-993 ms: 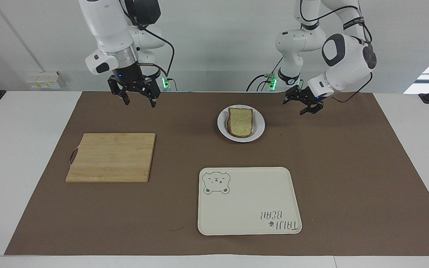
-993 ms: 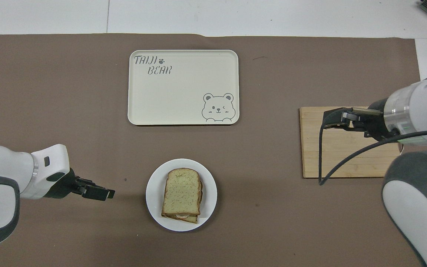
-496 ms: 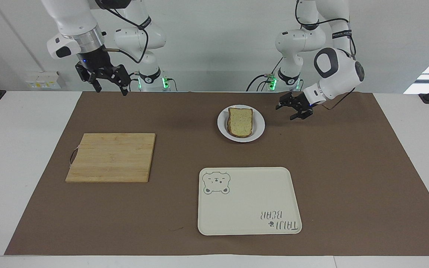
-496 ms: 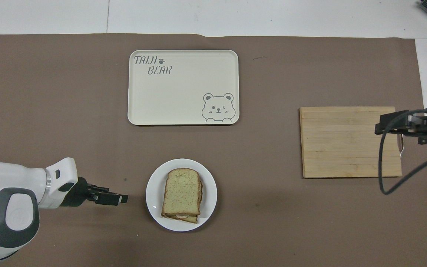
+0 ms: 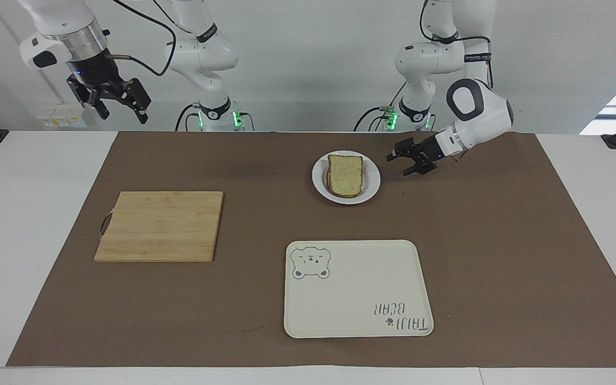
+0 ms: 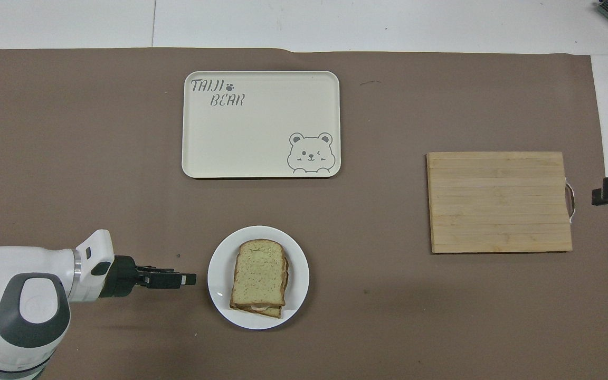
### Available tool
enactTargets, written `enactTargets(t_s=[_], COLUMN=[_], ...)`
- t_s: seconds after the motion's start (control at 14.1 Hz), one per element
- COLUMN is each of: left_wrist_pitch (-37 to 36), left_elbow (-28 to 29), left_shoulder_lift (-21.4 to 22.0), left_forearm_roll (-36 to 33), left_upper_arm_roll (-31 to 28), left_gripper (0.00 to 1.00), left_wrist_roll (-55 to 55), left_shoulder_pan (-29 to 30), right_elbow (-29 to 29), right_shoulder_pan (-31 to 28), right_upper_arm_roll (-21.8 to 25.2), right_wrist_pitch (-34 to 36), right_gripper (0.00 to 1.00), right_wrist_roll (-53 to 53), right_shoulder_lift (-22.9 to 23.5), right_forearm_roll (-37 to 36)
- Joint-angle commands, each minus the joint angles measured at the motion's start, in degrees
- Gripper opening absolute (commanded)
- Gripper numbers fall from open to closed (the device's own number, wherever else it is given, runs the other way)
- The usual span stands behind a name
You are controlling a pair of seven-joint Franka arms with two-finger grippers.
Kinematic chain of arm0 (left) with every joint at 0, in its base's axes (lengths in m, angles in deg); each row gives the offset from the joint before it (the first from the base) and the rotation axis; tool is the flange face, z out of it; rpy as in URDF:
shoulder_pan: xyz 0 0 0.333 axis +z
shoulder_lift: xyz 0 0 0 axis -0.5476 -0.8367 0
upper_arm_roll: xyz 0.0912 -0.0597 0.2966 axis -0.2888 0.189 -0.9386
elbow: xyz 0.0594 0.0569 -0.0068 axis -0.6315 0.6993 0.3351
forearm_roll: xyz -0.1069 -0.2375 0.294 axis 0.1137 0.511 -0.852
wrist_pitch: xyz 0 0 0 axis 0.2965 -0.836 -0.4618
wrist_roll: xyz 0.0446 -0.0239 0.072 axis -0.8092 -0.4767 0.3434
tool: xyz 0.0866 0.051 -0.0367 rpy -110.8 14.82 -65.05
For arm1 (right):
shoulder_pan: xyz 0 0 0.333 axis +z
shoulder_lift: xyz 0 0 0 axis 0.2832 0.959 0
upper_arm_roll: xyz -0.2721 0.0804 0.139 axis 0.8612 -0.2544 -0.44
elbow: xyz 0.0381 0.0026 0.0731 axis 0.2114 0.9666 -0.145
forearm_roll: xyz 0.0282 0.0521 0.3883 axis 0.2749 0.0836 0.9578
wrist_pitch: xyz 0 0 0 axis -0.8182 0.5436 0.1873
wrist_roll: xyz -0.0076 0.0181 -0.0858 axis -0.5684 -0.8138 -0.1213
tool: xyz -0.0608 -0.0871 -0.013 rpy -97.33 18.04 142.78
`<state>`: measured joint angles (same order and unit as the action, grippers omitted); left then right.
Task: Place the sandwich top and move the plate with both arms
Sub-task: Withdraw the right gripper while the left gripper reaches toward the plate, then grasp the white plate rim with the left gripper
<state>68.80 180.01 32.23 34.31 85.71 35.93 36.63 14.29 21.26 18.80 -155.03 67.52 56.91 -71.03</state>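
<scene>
The sandwich top (image 5: 345, 174) (image 6: 259, 274) is a speckled tan slice lying on another slice, stacked on the small white plate (image 5: 373, 179) (image 6: 298, 264). A bit of white filling shows at the stack's edge nearest the robots. My left gripper (image 5: 399, 164) (image 6: 190, 278) is open and low, just beside the plate's rim on the left arm's side, not touching it. My right gripper (image 5: 125, 115) (image 6: 597, 198) is open and empty, raised high past the cutting board at the right arm's end of the table.
A cream tray (image 5: 359, 289) (image 6: 262, 124) with a bear drawing lies farther from the robots than the plate. A wooden cutting board (image 5: 161, 225) (image 6: 499, 202) with nothing on it sits toward the right arm's end. A brown mat covers the table.
My right gripper has swung up and outward, away from over the cutting board. My left gripper has come lower and closer to the plate's rim. The sandwich and plate have not moved.
</scene>
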Motion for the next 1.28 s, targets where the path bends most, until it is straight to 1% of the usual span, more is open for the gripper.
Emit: enactTargets(t_s=[0.0, 0.07, 0.14, 0.21, 0.28, 0.35, 0.43, 0.57, 0.64, 0.78, 0.92, 0.99, 1.21], left_wrist_pitch=[5.08, 6.75, 7.72, 8.0, 8.26, 8.78, 9.05, 9.14, 9.14, 8.97, 8.96, 8.88, 7.65], left_elbow=[2.5, 2.68, 3.38, 3.56, 4.0, 4.35, 4.44, 4.71, 4.88, 5.41, 5.5, 5.59, 5.59], left_shoulder_lift=[-1.32, -1.93, -2.02, -2.11, -2.11, -2.2, -3.07, -4.48, -4.92, -5.97, -7.2, -7.47, -7.74], left_forearm_roll=[4.66, 6.85, 9.83, 11.08, 11.44, 11.96, 13.18, 15.47, 17.57, 21.62, 23.12, 23.48, 23.57], left_upper_arm_roll=[-0.33, -0.33, -0.42, -0.42, -0.33, -0.42, -0.42, -0.42, -0.42, -0.42, -0.42, -0.42, -0.42], left_gripper=[1.0, 1.0, 0.88, 0.85, 0.84, 0.79, 0.7, 0.55, 0.52, 0.51, 0.5, 0.47, 0.34], left_wrist_roll=[-1.77, -1.77, -1.68, -1.77, -1.77, -1.77, -1.94, -4.31, -5.97, -9.23, -12.13, -13.19, -13.81], left_shoulder_pan=[-3.24, -5.52, -6.58, -7.12, -7.73, -7.91, -8.26, -8.7, -8.7, -8.7, -8.7, -8.53, -7.82], right_elbow=[-0.03, 0.24, 0.33, 0.33, 0.41, 0.42, 0.33, 0.5, 0.5, 0.5, 0.5, 0.5, 0.5], right_shoulder_pan=[1.51, 1.7, 1.52, 1.26, 1.08, 1.0, 0.99, 1.52, 1.61, 1.61, 1.61, 1.61, 1.7], right_upper_arm_roll=[-0.1, -0.19, -0.19, -0.1, -0.19, -0.28, -0.36, -0.37, -0.37, -0.37, -0.37, -0.45, -0.45], right_wrist_pitch=[1.35, 1.27, 1.09, 0.74, 0.65, 0.39, -0.74, -0.76, -0.58, -0.58, -0.75, -0.84, -0.84], right_gripper=[1.0, 1.0, 1.0, 1.0, 1.0, 1.0, 1.0, 1.0, 1.0, 1.0, 1.0, 1.0, 1.0], right_wrist_roll=[-0.96, -1.22, -1.39, -1.48, -2.44, -4.71, -6.3, -6.14, -6.05, -6.05, -6.05, -6.05, -5.96], right_shoulder_lift=[-1.44, -1.62, -1.63, -1.63, -1.54, -1.19, -1.01, -1.18, -1.27, -1.27, -1.27, -1.27, -1.27], right_forearm_roll=[-1.39, -1.47, -1.3, -1.3, -1.47, -1.74, -2.52, -2.36, -2.27, -2.09, -1.92, -1.92, -1.92])
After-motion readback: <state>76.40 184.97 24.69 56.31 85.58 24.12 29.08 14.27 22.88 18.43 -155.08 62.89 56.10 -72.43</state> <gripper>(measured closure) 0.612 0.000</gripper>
